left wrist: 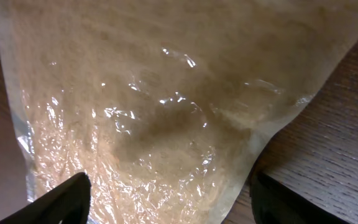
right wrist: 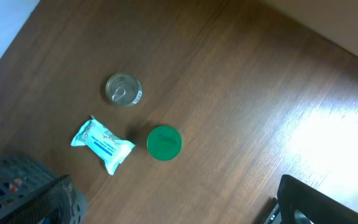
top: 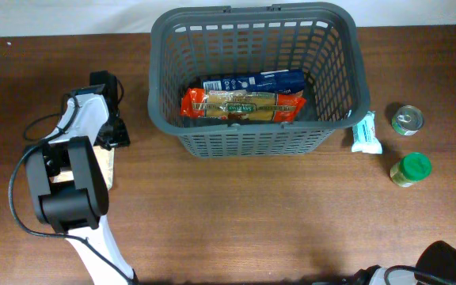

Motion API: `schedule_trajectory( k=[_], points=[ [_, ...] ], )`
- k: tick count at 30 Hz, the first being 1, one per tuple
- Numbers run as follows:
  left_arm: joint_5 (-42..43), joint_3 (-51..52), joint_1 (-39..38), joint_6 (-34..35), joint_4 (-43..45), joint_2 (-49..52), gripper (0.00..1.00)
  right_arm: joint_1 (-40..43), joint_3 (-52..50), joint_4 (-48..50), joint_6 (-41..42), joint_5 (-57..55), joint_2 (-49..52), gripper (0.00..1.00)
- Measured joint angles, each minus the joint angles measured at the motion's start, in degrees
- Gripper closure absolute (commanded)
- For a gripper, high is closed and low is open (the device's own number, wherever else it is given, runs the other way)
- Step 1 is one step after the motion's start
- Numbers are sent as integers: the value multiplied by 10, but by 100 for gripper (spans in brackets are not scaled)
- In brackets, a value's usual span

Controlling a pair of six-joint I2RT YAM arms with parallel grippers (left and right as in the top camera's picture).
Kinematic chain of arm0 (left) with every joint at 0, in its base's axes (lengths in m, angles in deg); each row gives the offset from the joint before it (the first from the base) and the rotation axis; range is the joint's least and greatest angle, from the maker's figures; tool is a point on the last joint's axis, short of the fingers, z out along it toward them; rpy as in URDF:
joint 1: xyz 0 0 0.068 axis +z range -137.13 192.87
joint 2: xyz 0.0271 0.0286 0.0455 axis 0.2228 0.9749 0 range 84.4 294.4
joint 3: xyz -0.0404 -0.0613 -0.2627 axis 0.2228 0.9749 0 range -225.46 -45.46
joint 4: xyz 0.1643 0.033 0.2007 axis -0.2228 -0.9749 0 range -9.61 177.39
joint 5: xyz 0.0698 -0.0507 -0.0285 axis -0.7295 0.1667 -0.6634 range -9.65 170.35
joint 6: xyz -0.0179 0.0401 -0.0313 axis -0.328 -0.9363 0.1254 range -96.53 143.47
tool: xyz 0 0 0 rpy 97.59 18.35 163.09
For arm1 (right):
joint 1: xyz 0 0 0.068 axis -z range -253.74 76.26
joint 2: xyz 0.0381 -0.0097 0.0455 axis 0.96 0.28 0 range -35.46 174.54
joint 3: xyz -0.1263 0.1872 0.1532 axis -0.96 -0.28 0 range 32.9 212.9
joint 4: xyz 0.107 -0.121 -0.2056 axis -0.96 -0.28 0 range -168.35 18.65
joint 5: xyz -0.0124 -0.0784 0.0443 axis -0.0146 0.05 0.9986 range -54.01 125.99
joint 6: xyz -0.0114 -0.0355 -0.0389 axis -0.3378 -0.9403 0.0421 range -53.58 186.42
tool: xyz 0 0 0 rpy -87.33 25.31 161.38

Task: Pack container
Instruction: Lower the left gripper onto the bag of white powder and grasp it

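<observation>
The dark grey basket (top: 253,134) stands at the back centre and holds a blue packet (top: 252,82) and an orange pasta packet (top: 242,105). Its corner shows in the right wrist view (right wrist: 11,190). My left arm (top: 74,178) is at the left, over a clear bag of tan grains (top: 106,168). In the left wrist view the bag (left wrist: 166,93) fills the frame, and my left gripper (left wrist: 173,202) is open with a finger on each side of the bag's lower end. My right gripper (right wrist: 185,208) is open and empty above bare table.
Right of the basket lie a teal packet (top: 366,133) (right wrist: 102,144), a small tin can (top: 408,120) (right wrist: 123,90) and a green-lidded jar (top: 411,169) (right wrist: 164,142). A black cable (top: 42,125) runs beside the left arm. The right arm's base (top: 450,265) is at the front right corner.
</observation>
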Motion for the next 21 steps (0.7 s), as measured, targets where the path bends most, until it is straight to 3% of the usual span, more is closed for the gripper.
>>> schedule_trajectory(
  k=[4, 8, 20, 21],
  points=[
    [28, 0, 17, -17, 3, -3, 7, 0, 0, 0, 0, 0, 0, 1],
    [54, 0, 36, -26, 2, -6, 1, 0, 0, 0, 0, 0, 0, 1],
    [115, 2, 50, -69, 33, -5, 11, 0, 0, 0, 0, -2, 0, 1],
    [117, 3, 51, -71, 35, -5, 16, 0, 0, 0, 0, -2, 0, 1]
  ],
)
